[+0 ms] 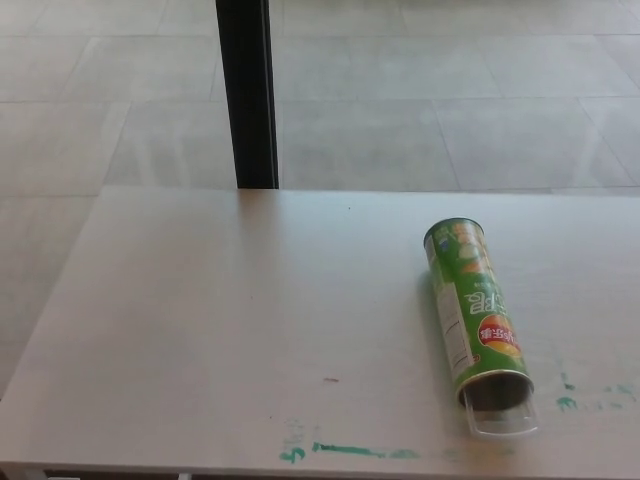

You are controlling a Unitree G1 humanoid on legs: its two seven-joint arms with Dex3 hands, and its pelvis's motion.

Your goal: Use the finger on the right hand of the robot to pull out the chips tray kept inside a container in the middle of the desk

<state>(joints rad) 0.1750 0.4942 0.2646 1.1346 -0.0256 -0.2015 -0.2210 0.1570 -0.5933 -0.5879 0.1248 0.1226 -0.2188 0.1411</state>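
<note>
Where desk bears can, tray protruding

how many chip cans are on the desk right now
1. A green cylindrical chips can lies on its side at the right of the pale desk, open end toward the near edge, with a clear plastic tray poking out. None seems hidden.

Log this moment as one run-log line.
stage: before contact | green chips can: lying on its side on white desk, open end toward robot | clear tray: lip protruding from can | hands: none in view
</note>
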